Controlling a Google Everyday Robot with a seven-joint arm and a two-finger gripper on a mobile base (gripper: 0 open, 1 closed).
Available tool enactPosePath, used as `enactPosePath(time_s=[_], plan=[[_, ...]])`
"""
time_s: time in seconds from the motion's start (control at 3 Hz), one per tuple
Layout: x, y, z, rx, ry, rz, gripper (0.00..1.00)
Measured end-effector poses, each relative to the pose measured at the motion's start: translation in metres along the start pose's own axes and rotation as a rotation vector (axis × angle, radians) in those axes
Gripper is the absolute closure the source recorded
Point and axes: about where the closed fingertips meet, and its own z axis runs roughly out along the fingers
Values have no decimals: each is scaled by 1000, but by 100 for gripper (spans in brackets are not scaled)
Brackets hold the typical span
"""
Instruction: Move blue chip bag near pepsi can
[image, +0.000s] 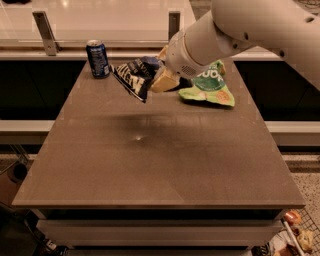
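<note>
The blue chip bag (133, 77) is a crinkly navy bag with white lettering, held in the air above the back of the brown table (150, 165). My gripper (159, 76) is shut on the bag's right side, at the end of the large white arm (240, 30) that comes in from the upper right. The pepsi can (98, 58) stands upright at the table's back left corner, a short way left of the bag and apart from it.
A light green chip bag (210, 86) lies on the table at the back right, partly under the arm. A railing with metal posts (45, 32) runs behind the table. The table's edges drop off on all sides.
</note>
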Motion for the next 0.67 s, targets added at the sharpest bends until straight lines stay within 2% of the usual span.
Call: enactPosePath(time_s=[0.33, 0.67], plan=[[-12, -41, 24, 59, -34, -54, 100], [-12, -41, 24, 59, -34, -54, 100]])
